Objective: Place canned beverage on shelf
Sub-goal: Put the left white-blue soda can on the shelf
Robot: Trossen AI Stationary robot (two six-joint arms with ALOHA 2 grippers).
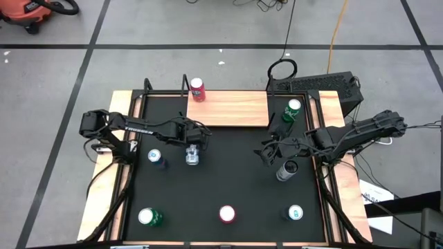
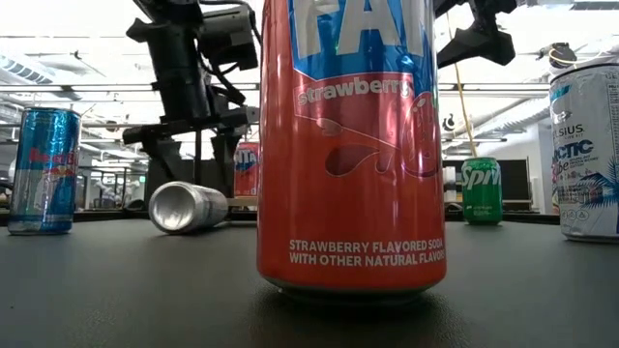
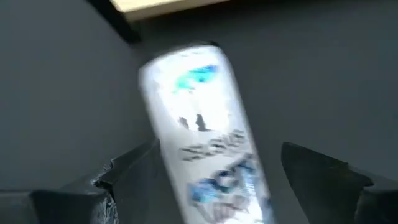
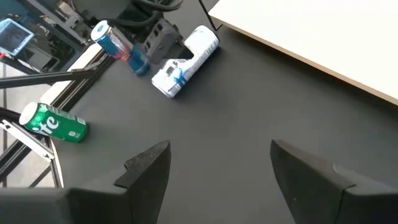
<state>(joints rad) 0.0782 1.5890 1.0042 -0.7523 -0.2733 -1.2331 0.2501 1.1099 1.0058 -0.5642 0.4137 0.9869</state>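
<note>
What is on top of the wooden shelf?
One red can stands upright on the shelf, at its left end. The rest of the board looks bare. What lies under the shelf cannot be seen, because the board covers it.

One can (image 1: 198, 89) stands on the shelf (image 1: 235, 108) at its left end. Another can (image 1: 192, 155) lies on the table (image 1: 228, 180) between the left gripper's (image 1: 193, 147) fingers.

On the tall red-and-blue aluminium soda can (image 2: 351, 145) nearest my low camera I read "strawberry" and, lower down, "STRAWBERRY FLAVORED SODA WITH OTHER NATURAL FLAVOR", with big white letters "FA" cut off at the top. The white-and-blue can (image 2: 586, 150) at the right edge shows "SIUS" and "CTIC", and the small green can (image 2: 481, 190) behind reads "Spri". I can make out partial red lettering on the slim blue-and-silver can (image 2: 44, 170), but not read it.
</note>
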